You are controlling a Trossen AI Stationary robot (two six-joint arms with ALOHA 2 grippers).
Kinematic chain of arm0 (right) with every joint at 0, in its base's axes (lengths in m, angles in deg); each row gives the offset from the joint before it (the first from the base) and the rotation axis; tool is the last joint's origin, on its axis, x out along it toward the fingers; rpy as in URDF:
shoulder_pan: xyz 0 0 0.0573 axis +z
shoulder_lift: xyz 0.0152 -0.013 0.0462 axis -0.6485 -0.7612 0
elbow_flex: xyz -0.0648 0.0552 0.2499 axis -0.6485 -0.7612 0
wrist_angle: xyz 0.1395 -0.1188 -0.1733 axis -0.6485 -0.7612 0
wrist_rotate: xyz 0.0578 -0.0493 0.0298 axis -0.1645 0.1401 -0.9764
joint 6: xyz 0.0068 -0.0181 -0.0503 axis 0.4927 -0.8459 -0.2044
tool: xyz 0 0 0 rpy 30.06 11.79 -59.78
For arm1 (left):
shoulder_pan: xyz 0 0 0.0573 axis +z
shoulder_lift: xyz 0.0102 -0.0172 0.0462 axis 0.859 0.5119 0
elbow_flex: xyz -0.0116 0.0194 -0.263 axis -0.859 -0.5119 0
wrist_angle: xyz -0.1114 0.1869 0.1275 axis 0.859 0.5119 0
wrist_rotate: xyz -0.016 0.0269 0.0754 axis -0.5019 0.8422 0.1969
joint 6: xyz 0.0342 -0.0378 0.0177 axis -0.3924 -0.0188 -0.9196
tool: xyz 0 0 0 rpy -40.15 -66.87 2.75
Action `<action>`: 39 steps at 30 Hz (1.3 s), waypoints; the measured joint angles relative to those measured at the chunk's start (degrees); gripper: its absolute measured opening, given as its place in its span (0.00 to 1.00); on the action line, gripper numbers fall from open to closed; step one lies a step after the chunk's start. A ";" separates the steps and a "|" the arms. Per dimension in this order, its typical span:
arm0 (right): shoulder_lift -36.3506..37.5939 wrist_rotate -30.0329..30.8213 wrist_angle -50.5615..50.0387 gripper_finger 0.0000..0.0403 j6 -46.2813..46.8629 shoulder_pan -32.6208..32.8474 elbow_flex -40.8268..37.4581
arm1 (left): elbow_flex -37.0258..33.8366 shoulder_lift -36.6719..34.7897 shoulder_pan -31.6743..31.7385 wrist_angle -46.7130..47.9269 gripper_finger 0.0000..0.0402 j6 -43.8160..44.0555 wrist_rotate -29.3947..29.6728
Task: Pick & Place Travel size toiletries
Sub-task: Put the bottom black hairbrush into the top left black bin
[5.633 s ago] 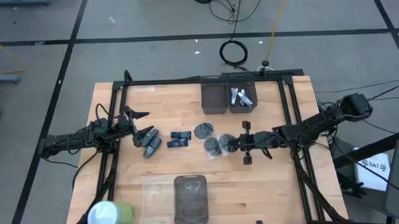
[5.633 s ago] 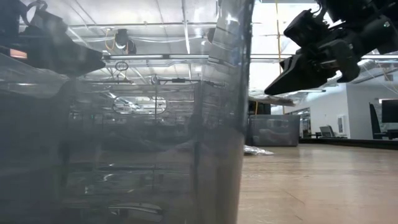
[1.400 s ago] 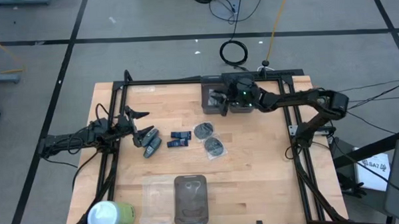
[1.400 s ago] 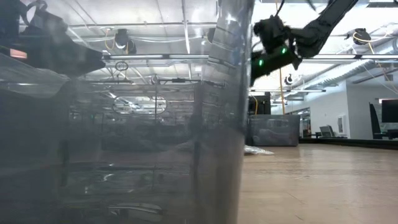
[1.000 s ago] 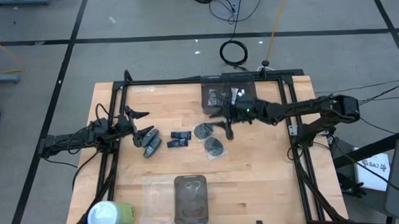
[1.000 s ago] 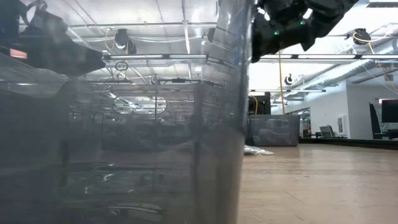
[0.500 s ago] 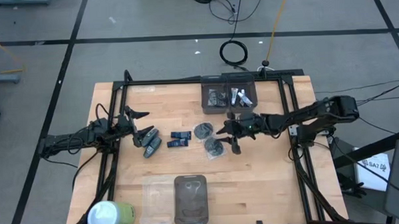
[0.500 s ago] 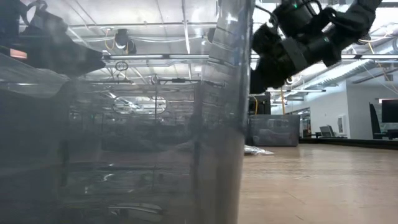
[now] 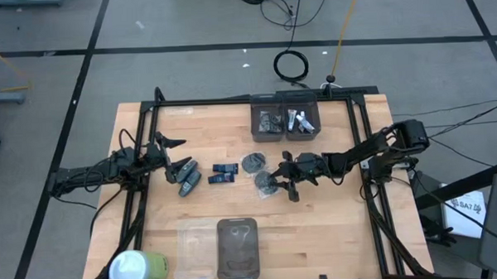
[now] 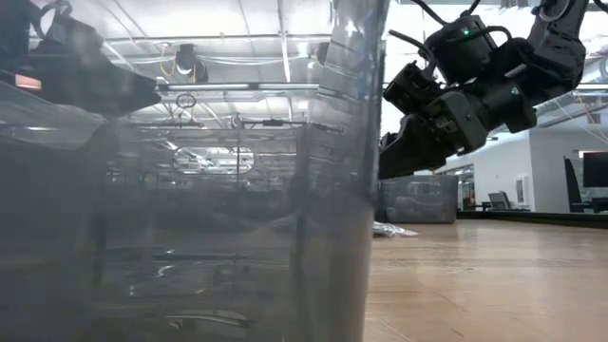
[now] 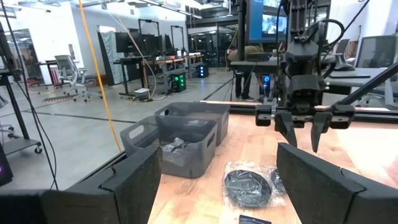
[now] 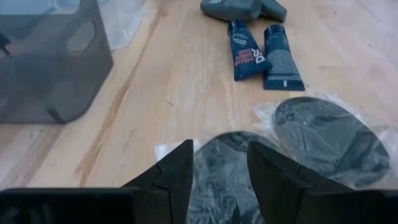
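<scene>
Two dark round flat packets [image 9: 253, 162] [image 9: 267, 184] lie flat mid-table. To their left lie two dark blue packs [image 9: 224, 173] and the grey bottles [image 9: 186, 176]. My right gripper [image 9: 288, 178] hangs open, tilted a little down, just above the nearer packet [image 12: 219, 163], with a finger over each side of it and touching nothing. My left gripper [image 9: 171, 157] waits wide open at the table's left, by the grey bottles. The two far bins [image 9: 267, 122] [image 9: 302, 121] hold a dark packet and white tubes.
Two see-through bins [image 9: 237, 247] [image 9: 194, 245] stand near the front edge, with a white-and-green cylinder [image 9: 138, 268] at the front left corner. A black frame [image 9: 141, 143] runs around the table. Bare wood lies right of the packets.
My right gripper has left the far bins, moving toward the table's near edge and down, and now hangs over the nearer round packet. A dark round packet has gone from the table into the left far bin; the other things on the table have not moved.
</scene>
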 joint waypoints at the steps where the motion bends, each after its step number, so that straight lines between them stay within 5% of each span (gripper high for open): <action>1: -0.05 0.00 -0.01 0.37 0.00 -0.02 0.28 | 0.00 0.00 0.00 0.00 0.77 -0.01 0.00; 14: -1.05 -0.07 -23.58 0.50 -4.67 -0.78 13.38 | 0.00 0.00 0.00 0.00 0.77 -0.01 -0.07; 39: -9.15 -0.63 -27.47 0.41 -4.57 -2.87 13.72 | 0.00 0.00 0.01 0.00 0.77 -0.01 -0.10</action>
